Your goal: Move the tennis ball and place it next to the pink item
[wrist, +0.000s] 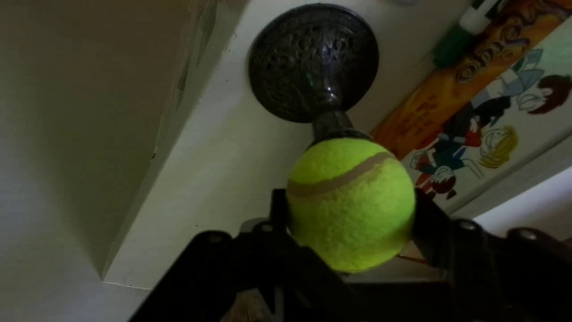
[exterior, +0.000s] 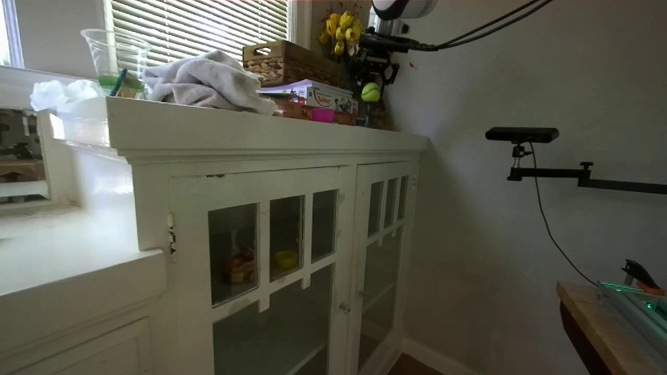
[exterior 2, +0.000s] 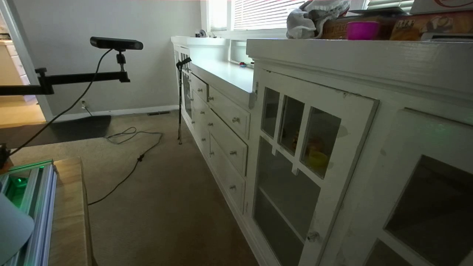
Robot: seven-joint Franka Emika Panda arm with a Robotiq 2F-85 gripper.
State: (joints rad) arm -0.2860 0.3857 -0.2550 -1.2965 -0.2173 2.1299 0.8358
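Note:
The yellow-green tennis ball (wrist: 351,205) is between the fingers of my gripper (wrist: 350,212) in the wrist view, with a finger against each side. It is over the top of a dark metal stand (wrist: 308,62) with a round base. I cannot tell whether the ball still touches the stand. In an exterior view the ball (exterior: 370,92) hangs at the gripper (exterior: 374,83) above the far end of the white cabinet top. The pink item, a small cup (exterior: 321,115), sits near the front edge of the cabinet top. The pink cup (exterior 2: 362,30) also shows in an exterior view, where the gripper is out of view.
Boxes (exterior: 328,98) with a woven basket (exterior: 292,62) on them stand behind the pink cup. A grey cloth (exterior: 203,80) and a clear plastic cup (exterior: 117,57) are farther along. Yellow flowers (exterior: 341,31) are behind the gripper. A green marker (wrist: 460,40) lies by the boxes.

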